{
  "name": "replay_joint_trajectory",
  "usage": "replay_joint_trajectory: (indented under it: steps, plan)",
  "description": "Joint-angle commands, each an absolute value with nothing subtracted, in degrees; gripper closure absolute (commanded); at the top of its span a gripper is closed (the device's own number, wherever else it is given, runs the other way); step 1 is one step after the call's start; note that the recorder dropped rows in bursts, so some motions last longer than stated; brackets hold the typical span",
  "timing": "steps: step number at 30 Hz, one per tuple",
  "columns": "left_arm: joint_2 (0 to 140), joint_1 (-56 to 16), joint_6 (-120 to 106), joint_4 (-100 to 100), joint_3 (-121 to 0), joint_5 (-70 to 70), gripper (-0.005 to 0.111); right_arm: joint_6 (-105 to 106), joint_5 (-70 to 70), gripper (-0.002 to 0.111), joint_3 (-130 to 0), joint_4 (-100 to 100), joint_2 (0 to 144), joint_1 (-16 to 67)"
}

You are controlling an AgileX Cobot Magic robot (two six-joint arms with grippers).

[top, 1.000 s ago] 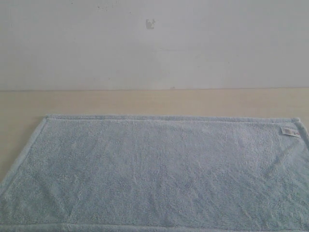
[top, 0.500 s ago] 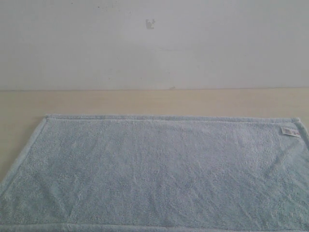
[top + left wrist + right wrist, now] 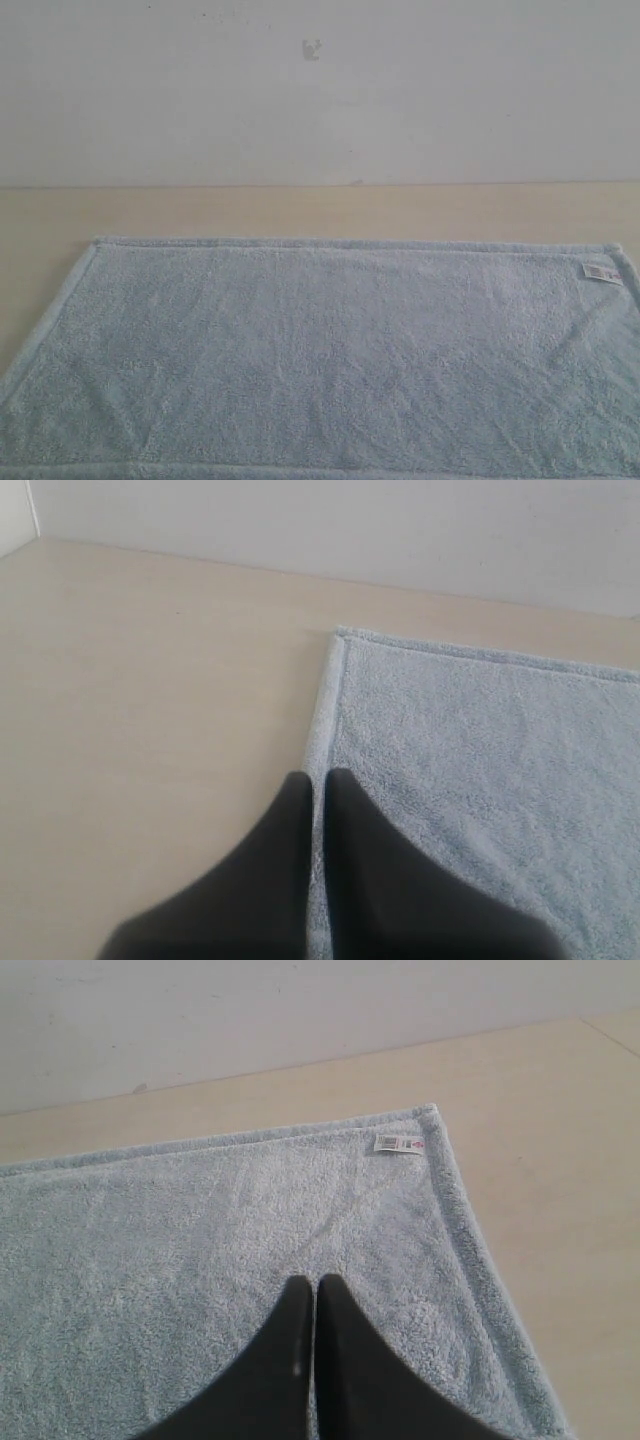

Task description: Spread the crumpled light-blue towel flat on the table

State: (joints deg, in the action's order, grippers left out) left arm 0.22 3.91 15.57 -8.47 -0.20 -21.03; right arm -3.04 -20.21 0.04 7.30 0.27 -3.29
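Towel (image 3: pixel 320 350) unmoved, left pincer (image 3: pixel 318 778), right pincer (image 3: pixel 315 1282) closed

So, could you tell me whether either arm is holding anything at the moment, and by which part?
Nothing is held: the left gripper and right gripper have their jaws shut on nothing, over the flat towel.

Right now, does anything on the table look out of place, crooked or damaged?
Nothing stands out. The towel lies flat on the table, with straight hems and no visible folds; its white tag sits near one far corner. The left tool and the right tool are both shut and hold nothing.
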Motion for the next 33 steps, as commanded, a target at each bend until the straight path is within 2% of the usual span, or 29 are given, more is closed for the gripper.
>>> replay_joint_trajectory:
  steps: [1,33]
  plan:
    - [0.00,4.12,15.66,-7.95,0.00,-21.15,0.103,-2.66,-19.55,0.107,0.00,6.93,0.00,-3.31]
    - [0.00,4.85,23.58,-7.97,0.00,-21.40,0.103,-2.66,-19.55,0.107,0.00,6.93,0.00,-3.31]
